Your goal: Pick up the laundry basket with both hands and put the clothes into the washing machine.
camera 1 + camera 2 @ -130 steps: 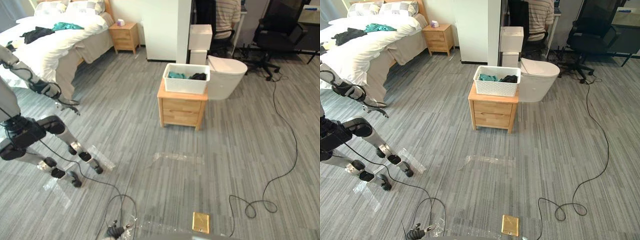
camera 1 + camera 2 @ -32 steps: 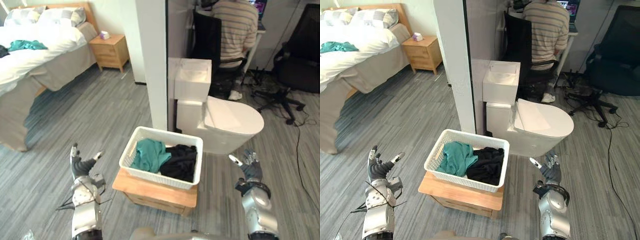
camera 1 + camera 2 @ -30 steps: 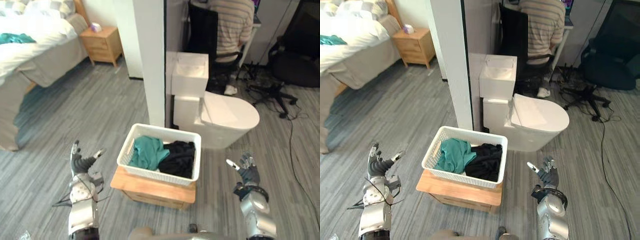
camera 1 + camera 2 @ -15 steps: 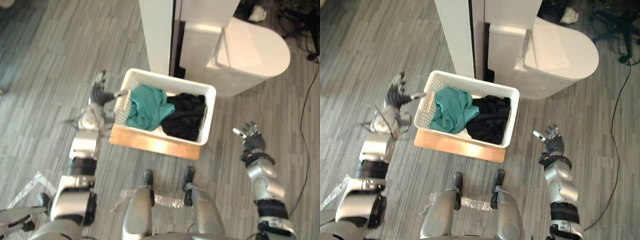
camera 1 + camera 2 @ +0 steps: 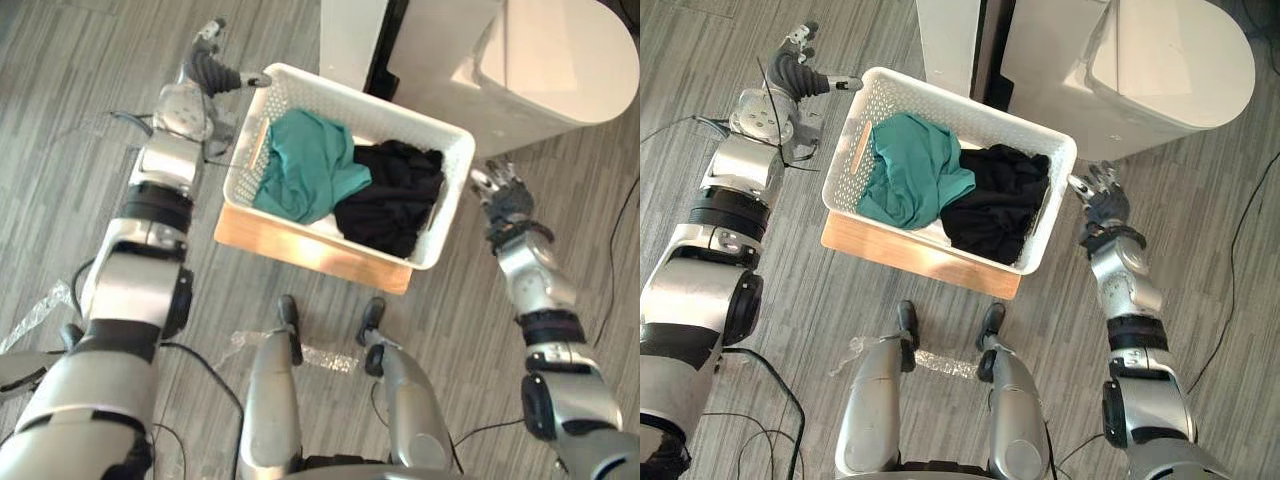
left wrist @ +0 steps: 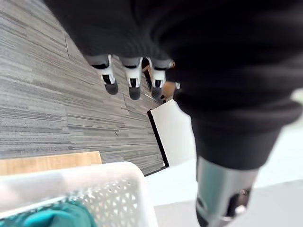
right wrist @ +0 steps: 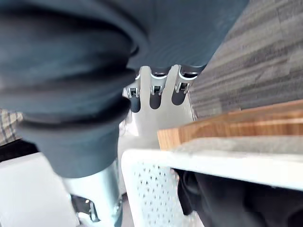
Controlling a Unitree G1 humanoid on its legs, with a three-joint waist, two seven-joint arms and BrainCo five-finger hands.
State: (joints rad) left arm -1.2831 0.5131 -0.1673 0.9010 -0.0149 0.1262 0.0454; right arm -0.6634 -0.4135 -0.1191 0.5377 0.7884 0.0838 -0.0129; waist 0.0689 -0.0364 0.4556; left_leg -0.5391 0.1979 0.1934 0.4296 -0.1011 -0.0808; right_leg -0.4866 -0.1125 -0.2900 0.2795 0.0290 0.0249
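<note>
Head stereo pair looks straight down on the basket (image 5: 243, 160); wrist cams, close in, catch its opposite rims.

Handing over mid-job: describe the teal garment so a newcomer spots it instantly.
Find the low wooden cabinet on the grey floor; a white perforated plastic laundry basket sits on it. The crumpled teal garment fills the basket's half on the robot's left, touching a black garment on its right; colour sets them apart.

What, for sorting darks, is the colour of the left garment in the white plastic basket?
Teal cloth garment; shows best in the right eye view.
</note>
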